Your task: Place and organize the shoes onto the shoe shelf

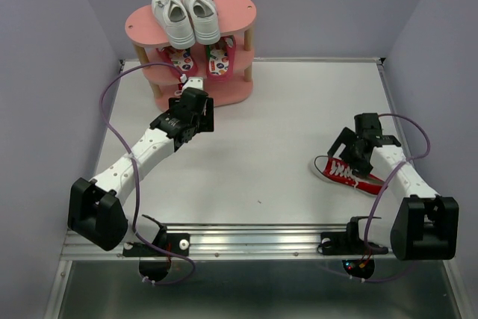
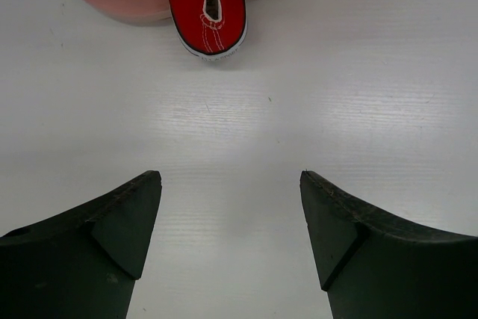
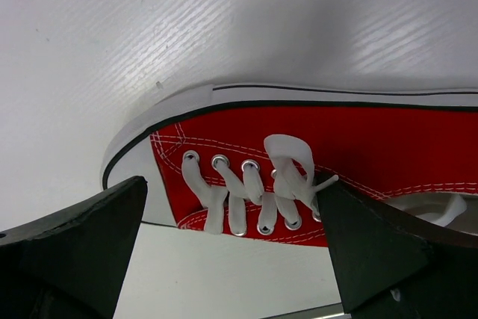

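Your left gripper [image 2: 230,177] stands spread with nothing between its fingers, only bare table [image 2: 246,110] beneath. Just beyond it, at the top of the left wrist frame, one red sneaker [image 2: 209,5] lies on the bottom board of the shoe shelf [image 1: 142,24], heel past the edge. Your right gripper [image 3: 228,184] is spread too, one finger on either side of the laces of the second red sneaker [image 3: 314,132], at the right of the overhead frame. Upper left there, white sneakers [image 1: 185,13] sit on the top board and flip-flops [image 1: 203,59] on the middle one.
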You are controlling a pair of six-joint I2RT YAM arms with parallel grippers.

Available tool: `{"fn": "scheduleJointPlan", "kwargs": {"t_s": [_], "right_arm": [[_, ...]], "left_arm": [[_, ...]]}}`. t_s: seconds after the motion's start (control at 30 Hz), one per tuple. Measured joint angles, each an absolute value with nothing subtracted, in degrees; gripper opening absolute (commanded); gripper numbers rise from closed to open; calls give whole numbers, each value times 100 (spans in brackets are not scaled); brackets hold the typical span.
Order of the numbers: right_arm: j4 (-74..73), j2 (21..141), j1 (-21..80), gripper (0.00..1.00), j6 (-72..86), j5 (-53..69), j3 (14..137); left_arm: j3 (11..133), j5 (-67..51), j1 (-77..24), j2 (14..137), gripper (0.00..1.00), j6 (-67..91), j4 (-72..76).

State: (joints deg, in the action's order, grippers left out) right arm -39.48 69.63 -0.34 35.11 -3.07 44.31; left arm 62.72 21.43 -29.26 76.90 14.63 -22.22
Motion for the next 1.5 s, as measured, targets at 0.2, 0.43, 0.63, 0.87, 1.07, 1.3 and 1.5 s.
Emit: {"fn": "scheduleJointPlan", "kwargs": {"t_s": [0.2, 0.43, 0.63, 0.87, 1.07, 1.3, 1.5], "right_arm": [[-3885, 6943, -60, 100, 3389, 281, 4377], [-4101, 6810, -30, 100, 3531, -228, 4635], [-4539, 6906, -23, 100, 4005, -1800, 5280], [-4866, 6864, -32, 100, 4899, -2324, 4923], [-4425, 6667, -23, 100, 5505, -1737, 3859], [-3717, 6847, 499, 100, 5649, -1441, 3745], [-4082, 7498, 1531, 100, 5610, -1857, 4241]], "left_arm": [[6281, 2128, -2926, 7695, 86, 1461, -2220], [6287, 2084, -2928, 7699, 86, 1461, -2220], [6289, 2080, -2928, 7701, 86, 1448, -2220], [6355, 2080, -2930, 7723, 86, 1402, -2252], [6401, 2078, -2928, 7787, 86, 1380, -2257], [6473, 2080, -2930, 7902, 86, 1376, -2257], [6499, 2080, -2930, 7911, 86, 1376, -2255]]}}
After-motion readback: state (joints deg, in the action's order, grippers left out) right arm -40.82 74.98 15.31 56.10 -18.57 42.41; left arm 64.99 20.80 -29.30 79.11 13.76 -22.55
